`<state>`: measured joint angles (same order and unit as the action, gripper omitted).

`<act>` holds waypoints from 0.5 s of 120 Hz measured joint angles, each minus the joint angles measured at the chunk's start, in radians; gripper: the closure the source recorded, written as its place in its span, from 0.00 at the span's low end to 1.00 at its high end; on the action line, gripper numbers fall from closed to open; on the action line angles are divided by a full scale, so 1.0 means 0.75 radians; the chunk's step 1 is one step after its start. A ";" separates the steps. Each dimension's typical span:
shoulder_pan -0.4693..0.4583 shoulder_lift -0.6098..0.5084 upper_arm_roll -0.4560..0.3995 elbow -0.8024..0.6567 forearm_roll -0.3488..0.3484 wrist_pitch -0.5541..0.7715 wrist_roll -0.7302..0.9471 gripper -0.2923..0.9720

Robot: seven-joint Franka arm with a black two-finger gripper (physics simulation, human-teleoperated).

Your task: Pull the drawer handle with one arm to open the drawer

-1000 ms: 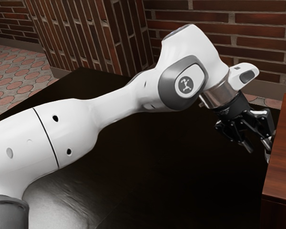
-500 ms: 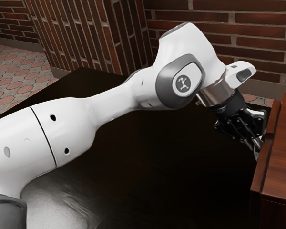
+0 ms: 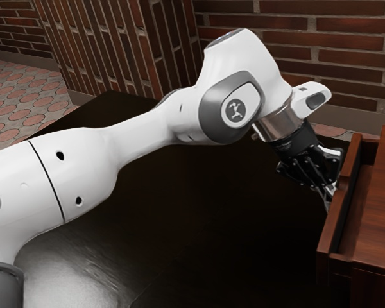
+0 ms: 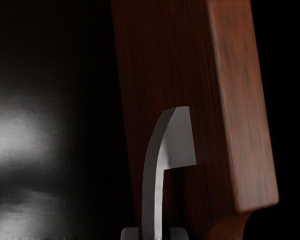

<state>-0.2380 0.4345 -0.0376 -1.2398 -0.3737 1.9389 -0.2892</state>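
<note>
A reddish wooden cabinet (image 3: 376,212) stands at the exterior view's right edge. Its top drawer (image 3: 335,218) is slid partly out toward the arm, and a dark gap shows behind the drawer front. My black gripper (image 3: 328,189) presses against the upper part of that front and is shut on the drawer handle. The handle itself is hidden behind my fingers in the exterior view. In the wrist view the grey curved handle (image 4: 168,150) stands off the wooden drawer front (image 4: 180,70) and runs down to my hand.
The cabinet sits on a dark glossy table (image 3: 205,244). My white arm (image 3: 147,147) stretches across it from the exterior view's left. A brick wall (image 3: 295,38) stands behind, and a patterned floor (image 3: 19,96) lies at the far left.
My gripper has drawn back toward the exterior view's left, and the drawer front has come with it. The drawer went from flush with the cabinet to partly open.
</note>
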 joint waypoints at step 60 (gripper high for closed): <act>0.009 -0.032 0.017 -0.042 0.013 -0.004 -0.006 0.82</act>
<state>-0.2315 0.4105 -0.0250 -1.2712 -0.3641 1.9362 -0.2937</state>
